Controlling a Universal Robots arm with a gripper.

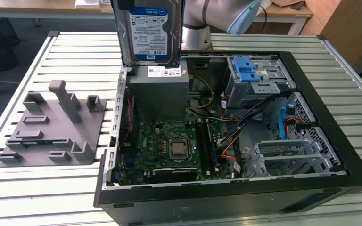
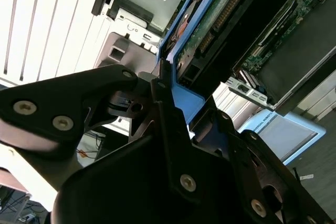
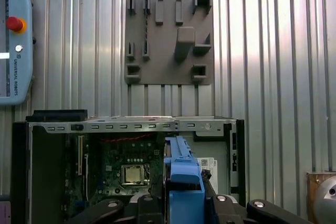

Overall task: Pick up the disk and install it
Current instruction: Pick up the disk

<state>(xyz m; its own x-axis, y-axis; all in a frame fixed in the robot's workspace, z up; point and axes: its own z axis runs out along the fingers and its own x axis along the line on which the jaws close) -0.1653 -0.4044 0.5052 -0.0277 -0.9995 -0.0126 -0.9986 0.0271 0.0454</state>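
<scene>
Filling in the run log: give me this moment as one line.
gripper: shut on disk | disk: held upright over the open computer case, by the power-supply box | install: not yet done

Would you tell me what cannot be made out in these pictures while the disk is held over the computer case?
- Exterior view: the top of the disk is cut off by the picture's upper edge.
- First wrist view: the disk stands edge-on in the gripper, so its label is hidden.
- Second wrist view: the gripper's black body covers the disk's held end.
- Exterior view: the inside of the drive cage is hidden under its blue latch.
</scene>
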